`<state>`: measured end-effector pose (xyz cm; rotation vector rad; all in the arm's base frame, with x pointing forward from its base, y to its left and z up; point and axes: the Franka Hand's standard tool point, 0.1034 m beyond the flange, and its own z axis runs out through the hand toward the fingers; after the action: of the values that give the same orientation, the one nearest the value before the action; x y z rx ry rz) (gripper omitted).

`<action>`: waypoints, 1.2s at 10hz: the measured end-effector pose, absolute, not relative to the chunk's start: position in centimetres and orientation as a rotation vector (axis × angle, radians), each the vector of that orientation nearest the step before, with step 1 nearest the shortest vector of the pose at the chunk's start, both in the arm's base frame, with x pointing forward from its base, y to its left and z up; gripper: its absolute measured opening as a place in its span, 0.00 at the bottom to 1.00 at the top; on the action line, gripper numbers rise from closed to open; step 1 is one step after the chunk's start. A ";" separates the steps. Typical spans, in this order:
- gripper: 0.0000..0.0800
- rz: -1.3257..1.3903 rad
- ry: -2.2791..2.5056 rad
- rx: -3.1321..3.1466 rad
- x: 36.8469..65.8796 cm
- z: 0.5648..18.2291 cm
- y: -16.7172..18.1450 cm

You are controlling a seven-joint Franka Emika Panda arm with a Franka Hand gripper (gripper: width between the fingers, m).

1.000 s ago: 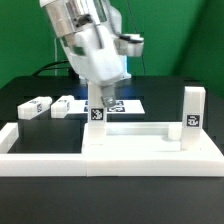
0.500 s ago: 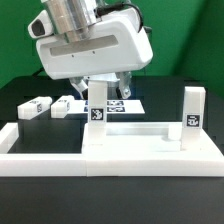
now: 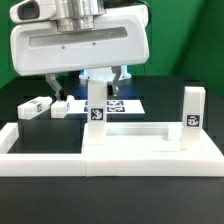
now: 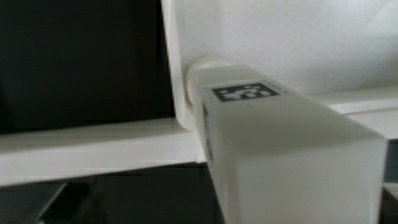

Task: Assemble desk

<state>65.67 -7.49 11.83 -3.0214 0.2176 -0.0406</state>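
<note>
Your desk top (image 3: pixel 150 156) lies flat at the front of the black table (image 3: pixel 40 126), rim facing up, wide and shallow. One upright leg (image 3: pixel 97 104) stands at its near corner on the exterior view's left, a black-and-white tag (image 3: pixel 97 114) low on its face, and a second upright leg (image 3: pixel 193 106) stands at the near corner on the exterior view's right. You've got the gripper (image 3: pixel 90 93) hanging right over that first leg with its jaws spread wide. The dark fingers (image 3: pixel 57 92) sit either side of the post with a clear gap on the exterior view's left only, pinching nothing. From the wrist view you're looking down on the same leg (image 4: pixel 294 150), big and blurred in the foreground, its tag showing near the end; the fingers show dark at the bottom corners there. Whether that leg is fully seated in the top, you can't tell. Further out, two loose legs (image 3: pixel 35 107) lie side by side on the table towards the exterior view's left. The marker board (image 3: pixel 130 103) lies flat behind the first leg, and a long white border bar (image 3: pixel 40 141) runs along the front beside the desk top.
</note>
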 end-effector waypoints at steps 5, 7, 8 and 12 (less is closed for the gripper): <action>0.36 -0.015 0.674 -2.929 65.7 11.8 -7.3; 0.36 -0.009 1.059 -2.790 65.7 11.7 -7.8; 0.36 0.003 1.299 -2.644 65.5 11.5 -8.4; 0.37 0.107 1.923 -2.085 64.4 11.3 -8.3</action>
<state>64.45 -8.33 11.32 -2.0854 1.9232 0.1072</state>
